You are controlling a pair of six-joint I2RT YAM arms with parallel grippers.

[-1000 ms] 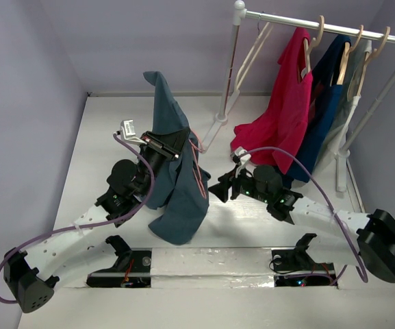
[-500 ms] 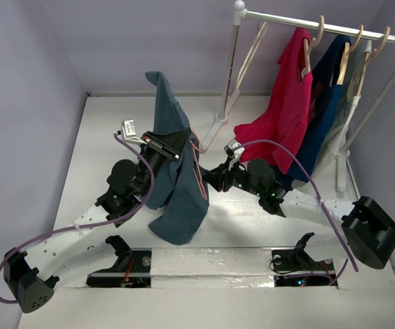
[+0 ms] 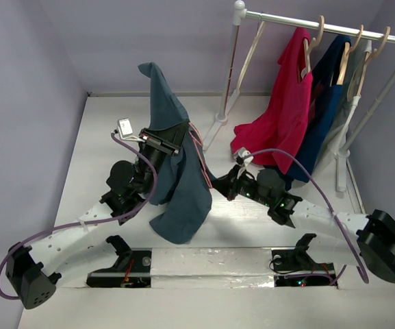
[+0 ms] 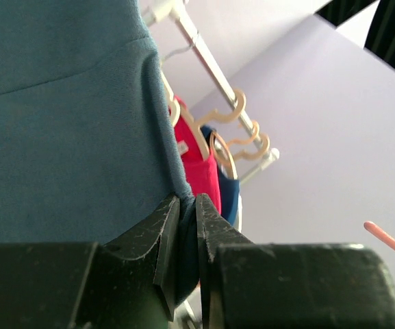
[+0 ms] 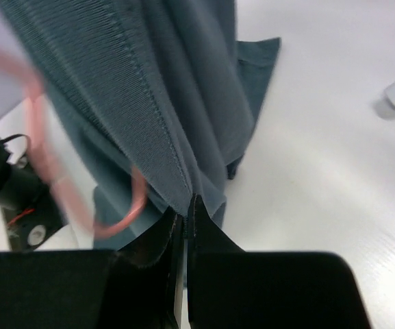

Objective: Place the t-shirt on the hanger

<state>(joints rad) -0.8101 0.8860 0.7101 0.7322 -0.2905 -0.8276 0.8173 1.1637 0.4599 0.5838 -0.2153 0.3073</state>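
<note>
T-shirt (image 3: 182, 195) hangs mid-table, hanger (image 4: 387, 237) alongside; red shirt (image 3: 279, 120), rack (image 3: 320, 23) behind right.

Left gripper (image 3: 166, 140) is raised at frame centre, jaws clamped on the t-shirt (image 3: 183, 199). Right gripper (image 3: 219, 186) reaches in low from the right, pinching its edge.

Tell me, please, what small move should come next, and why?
Probably draw the right fingers slowly away from the left fingers. Both pairs are shut on the t-shirt, the right on its ribbed edge, and the hanger shows beside that edge; stretching the opening may let it pass over.
</note>
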